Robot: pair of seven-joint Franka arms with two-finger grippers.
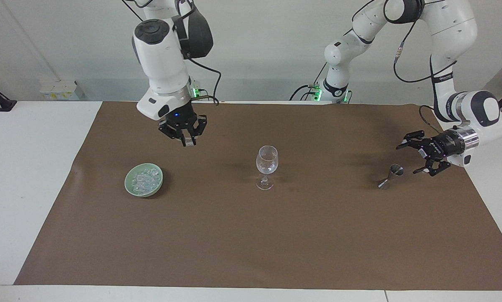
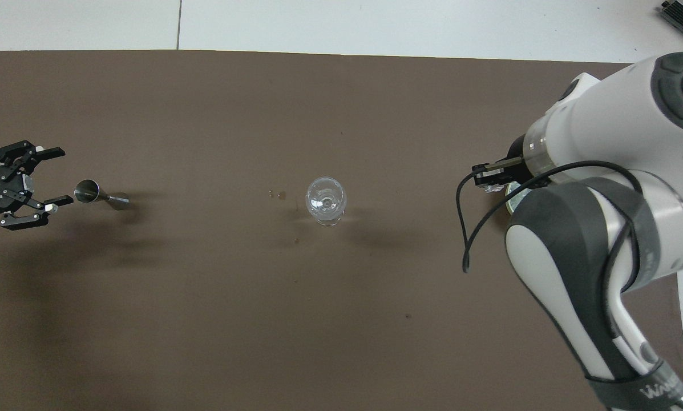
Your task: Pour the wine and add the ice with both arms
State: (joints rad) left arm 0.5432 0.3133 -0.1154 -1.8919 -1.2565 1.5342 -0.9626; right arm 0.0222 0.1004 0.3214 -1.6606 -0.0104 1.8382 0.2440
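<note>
A clear stemmed glass (image 1: 266, 164) (image 2: 325, 200) stands mid-mat. The ice (image 1: 146, 179) is heaped in a pale green bowl (image 1: 130, 186) toward the right arm's end; in the overhead view the right arm hides all but a sliver of the bowl (image 2: 511, 198). My right gripper (image 1: 186, 141) (image 2: 483, 179) hangs high over the mat between bowl and glass, shut on a small ice cube. A steel jigger (image 1: 391, 176) (image 2: 95, 193) stands toward the left arm's end. My left gripper (image 1: 408, 159) (image 2: 64, 176) is open beside the jigger, apart from it. No wine shows.
A brown mat (image 1: 251, 243) covers most of the white table (image 1: 28, 167). A few small wet spots (image 2: 278, 195) lie on the mat beside the glass, toward the left arm's end.
</note>
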